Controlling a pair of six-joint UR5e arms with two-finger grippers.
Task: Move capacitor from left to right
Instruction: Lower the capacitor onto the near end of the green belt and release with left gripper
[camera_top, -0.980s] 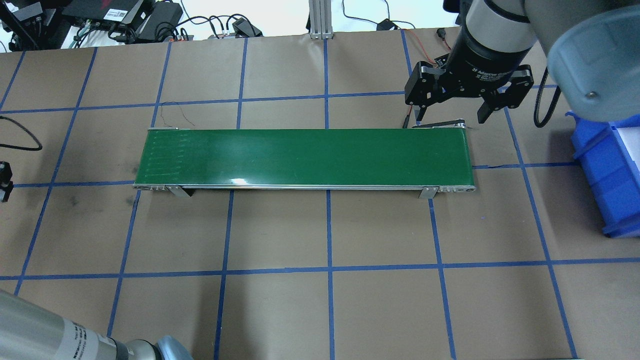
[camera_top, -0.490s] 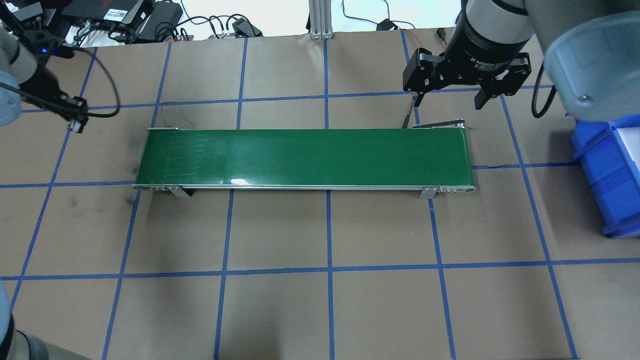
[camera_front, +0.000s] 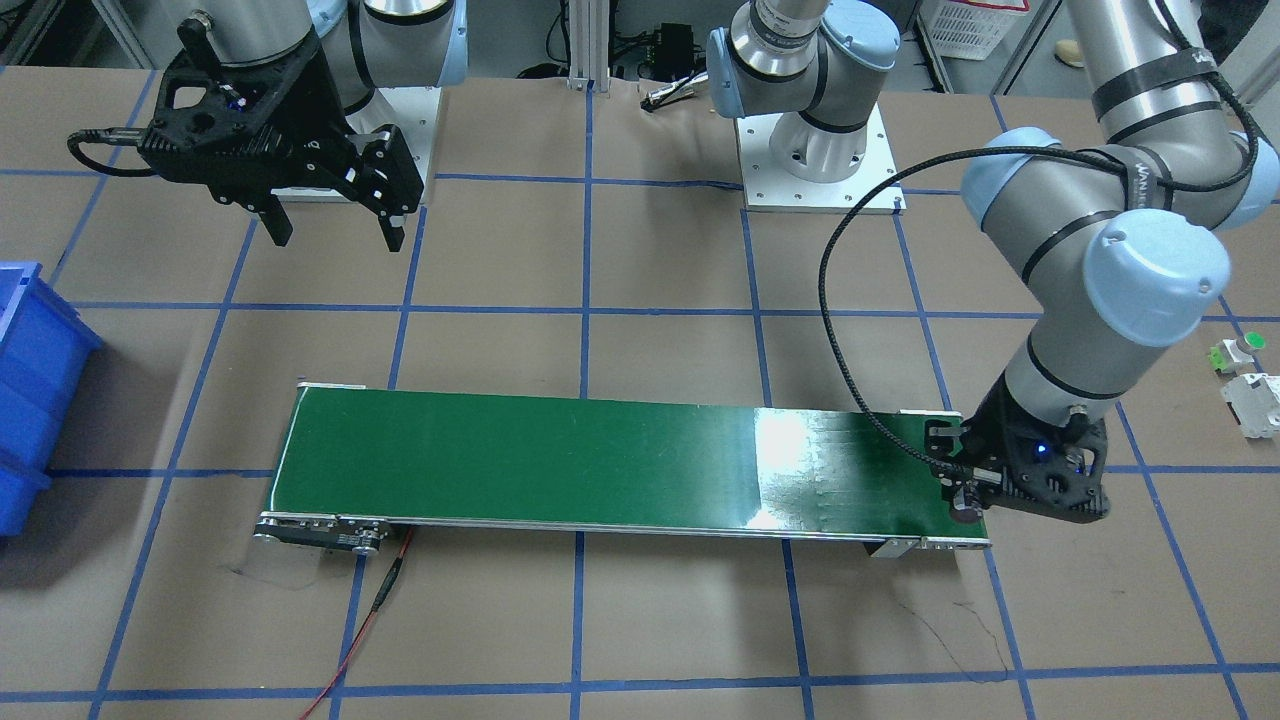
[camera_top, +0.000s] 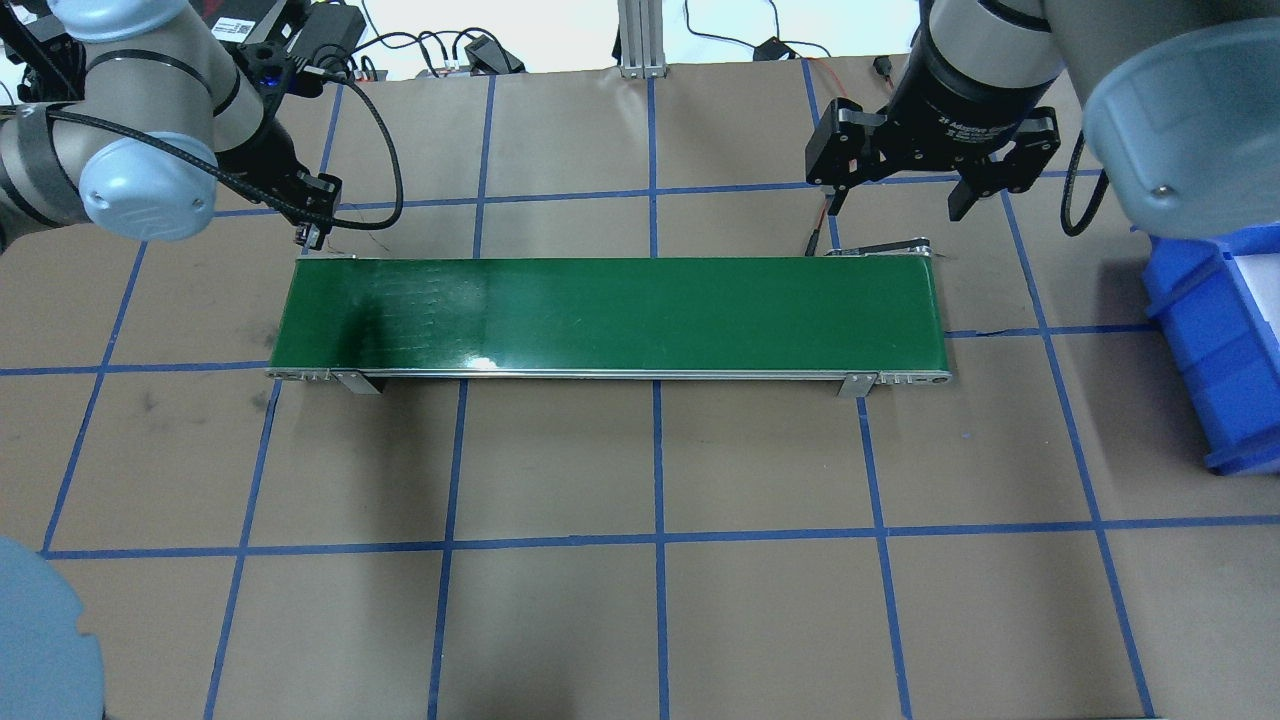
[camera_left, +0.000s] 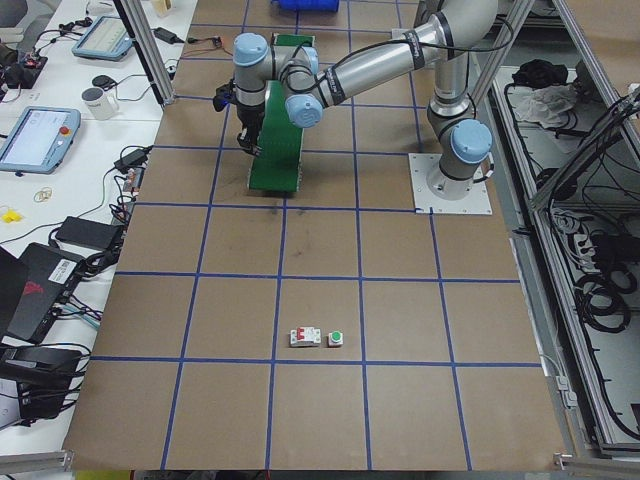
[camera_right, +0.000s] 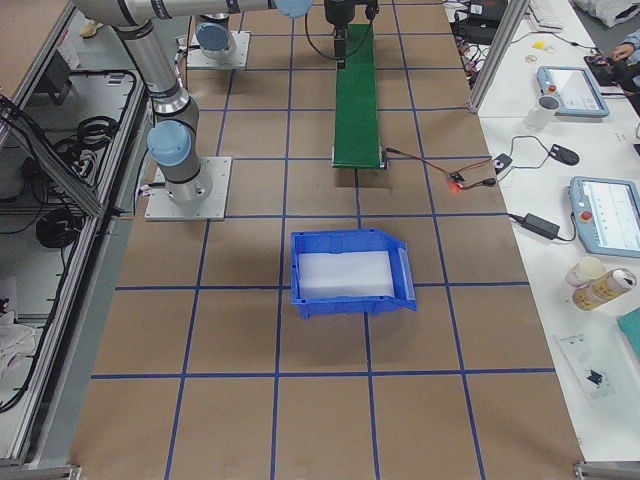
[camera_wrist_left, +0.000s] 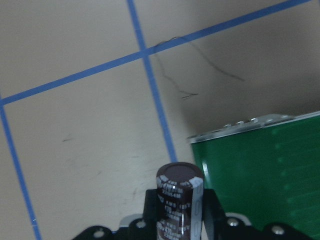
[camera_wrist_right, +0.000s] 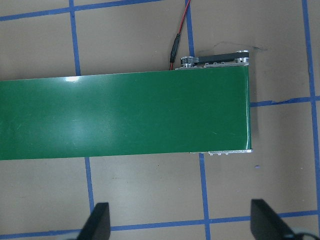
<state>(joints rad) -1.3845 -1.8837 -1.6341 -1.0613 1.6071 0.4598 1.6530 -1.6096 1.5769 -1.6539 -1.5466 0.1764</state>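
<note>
Capacitor (camera_wrist_left: 180, 197), a dark maroon cylinder, sat clamped between the fingers of the left gripper (camera_top: 312, 232), its long axis lying across them and its flat end cap facing out sideways. It hung just off the far corner of the green belt's (camera_top: 610, 315) left end, the belt lying to its side. The right gripper (camera_top: 895, 207) hovered wide open and empty beyond the belt's other end, well apart.
</note>
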